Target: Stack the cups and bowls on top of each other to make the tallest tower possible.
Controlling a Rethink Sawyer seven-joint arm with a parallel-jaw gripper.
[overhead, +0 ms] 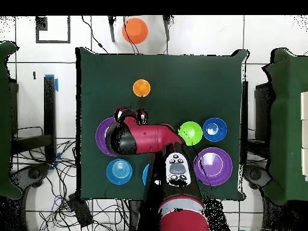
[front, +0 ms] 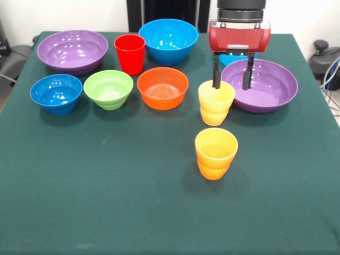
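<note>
Presently, on the green table (front: 106, 202), nothing is stacked; every cup and bowl stands alone, mouth up. Front view, back row from picture left: a wide purple bowl (front: 72, 50), the red cup (front: 129, 53), the large blue bowl (front: 169, 40). Next row: dark blue bowl (front: 56, 93), green bowl (front: 108, 88), orange bowl (front: 162, 87), each just beside its neighbour, apart. To picture right sits the second purple bowl (front: 265, 87), and a sliver of the cyan bowl (front: 237, 56) shows behind it, mostly hidden by the red tool housing. The yellow cup (front: 216, 102) stands just beside that purple bowl's rim; the orange cup (front: 215, 153) stands nearer the camera, well apart from the rows. The tool (front: 232, 81) hangs from above with its two dark fingers spread fairly wide, holding nothing: one finger tip (front: 217, 79) sits at the yellow cup's far rim, the other over the purple bowl's interior. Whether the finger touches the cup rim cannot be told. Overhead, the arm (overhead: 144, 138) covers the yellow cup and much of one purple bowl; the orange cup (overhead: 141, 88) shows clear beyond it. No brand, label or readable writing is visible on any item.
</note>
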